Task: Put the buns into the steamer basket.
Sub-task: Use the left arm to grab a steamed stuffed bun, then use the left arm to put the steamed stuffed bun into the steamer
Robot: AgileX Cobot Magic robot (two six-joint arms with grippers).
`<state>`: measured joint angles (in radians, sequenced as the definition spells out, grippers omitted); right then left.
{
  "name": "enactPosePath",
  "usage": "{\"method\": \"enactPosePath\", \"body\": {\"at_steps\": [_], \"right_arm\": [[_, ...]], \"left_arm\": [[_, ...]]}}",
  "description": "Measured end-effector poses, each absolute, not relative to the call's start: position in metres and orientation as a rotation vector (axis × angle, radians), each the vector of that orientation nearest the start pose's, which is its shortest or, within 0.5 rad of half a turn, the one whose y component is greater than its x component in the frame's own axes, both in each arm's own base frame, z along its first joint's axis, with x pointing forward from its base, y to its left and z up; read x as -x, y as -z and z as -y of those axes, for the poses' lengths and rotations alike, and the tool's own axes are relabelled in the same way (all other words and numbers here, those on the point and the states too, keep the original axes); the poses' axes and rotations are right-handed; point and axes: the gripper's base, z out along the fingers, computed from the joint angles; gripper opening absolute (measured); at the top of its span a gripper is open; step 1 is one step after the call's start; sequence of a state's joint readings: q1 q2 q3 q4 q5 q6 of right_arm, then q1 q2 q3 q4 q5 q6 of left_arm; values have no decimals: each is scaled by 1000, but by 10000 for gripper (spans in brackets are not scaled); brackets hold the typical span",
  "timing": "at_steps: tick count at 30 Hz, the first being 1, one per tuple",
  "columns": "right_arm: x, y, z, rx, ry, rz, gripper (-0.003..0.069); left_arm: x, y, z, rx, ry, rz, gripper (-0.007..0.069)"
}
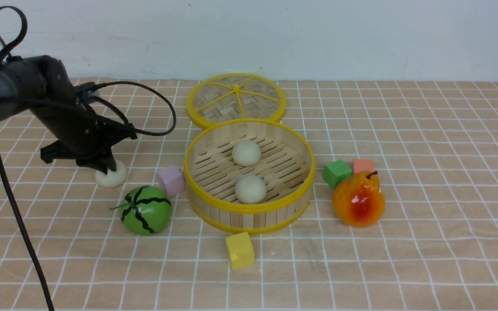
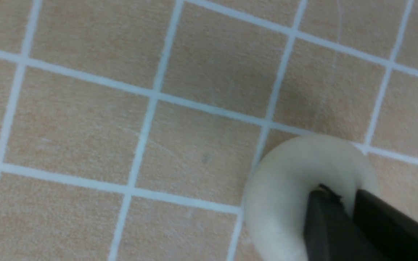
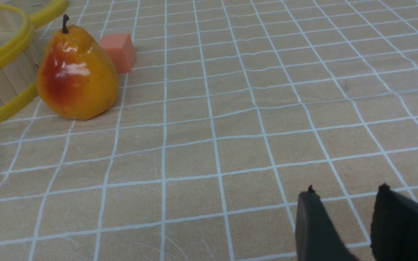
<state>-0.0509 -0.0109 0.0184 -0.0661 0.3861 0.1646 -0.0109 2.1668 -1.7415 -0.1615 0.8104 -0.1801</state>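
The left claw point(image 2: 343, 197) is pinched shut on the top of one bun point(image 2: 285, 188), which rests on the counter point(image 1: 59, 207) left of the steamer basket point(image 1: 249, 219). A second bun point(image 1: 246, 153) and a third bun point(image 1: 250, 189) lie inside the basket. The right claw point(image 3: 345, 192) stands open above the counter.

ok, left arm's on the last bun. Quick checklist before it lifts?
1. Left gripper shut on loose bun: ok.
2. Grip depth: cannot tell; fingers pinch only its top.
3. Steamer basket uncovered, lid lying behind it: ok.
4. Room inside: ok; rear bun and front bun leave bare slats beside them.
5. Straight path at table level: not ok; pink cube stands between loose bun and basket.
6. Right gripper open, empty: ok.
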Motion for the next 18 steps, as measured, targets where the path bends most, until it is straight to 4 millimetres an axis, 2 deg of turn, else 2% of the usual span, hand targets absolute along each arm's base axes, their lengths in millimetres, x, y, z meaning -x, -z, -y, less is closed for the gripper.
{"method": "enactPosePath", "body": {"at_steps": [1, 5, 8, 11, 12, 14, 15, 18], "right_arm": [[-52, -173, 5, -162, -13, -1869, 241], [-52, -173, 5, -162, -13, -1869, 241], [-52, -173, 5, -162, -13, -1869, 241], [-52, -173, 5, -162, -13, -1869, 241], [-52, -173, 5, -162, -13, -1869, 241], [-52, -173, 5, -162, -13, -1869, 241], [-52, -173, 5, -162, -13, -1869, 241], [-52, -173, 5, -162, -13, -1869, 241]], "left_arm": [[-472, -197, 17, 322, 256, -2720, -11], [-471, -221, 29, 234, 321, -2746, -13], [-461, -247, 56, 117, 392, -2725, -13], [-451, -269, 93, -4, 454, -2684, -13], [-449, -271, 98, -21, 457, -2681, -13], [-443, -274, 126, -106, 479, -2662, -13], [-443, -273, 128, -111, 480, -2661, -13], [-445, -263, 154, -166, 485, -2619, -11]]}}
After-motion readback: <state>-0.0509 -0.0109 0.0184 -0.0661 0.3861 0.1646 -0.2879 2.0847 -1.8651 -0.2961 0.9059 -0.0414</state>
